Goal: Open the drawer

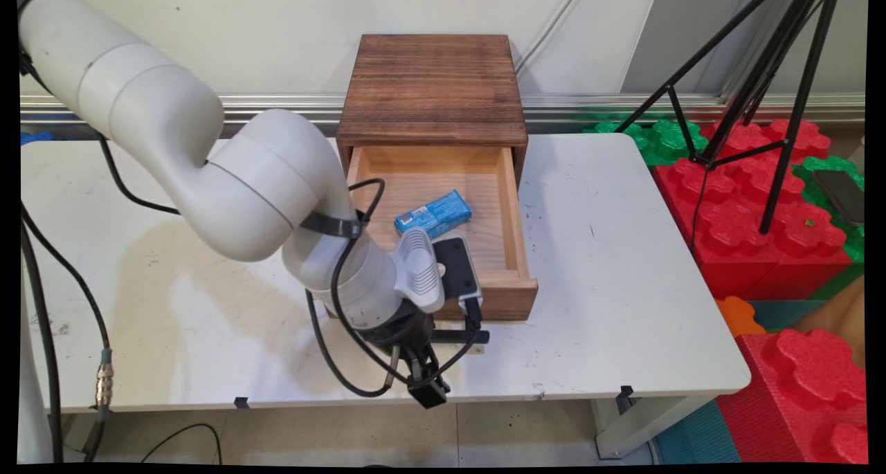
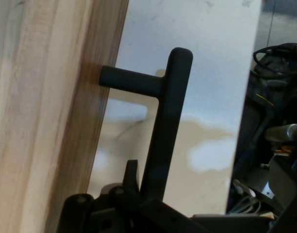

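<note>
The black bar handle [image 2: 165,131] of the open wooden drawer [image 1: 443,239] (blue packet [image 1: 433,213] inside) is met by the black two-finger gripper [image 1: 415,349], its jaws' state untellable.

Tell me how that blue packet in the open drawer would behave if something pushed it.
The blue packet lies flat on the drawer floor, so it would probably slide, not roll or tip. It looks small and likely light. Its wrapper seems glossy, so perhaps slippery. The drawer's walls would likely stop it.

Your main view looks down from above the table's [image 1: 609,266] near side toward the wall; your hand view sits close against the drawer handle [image 2: 163,131], shared at 6 o'clock [image 1: 460,336]
</note>
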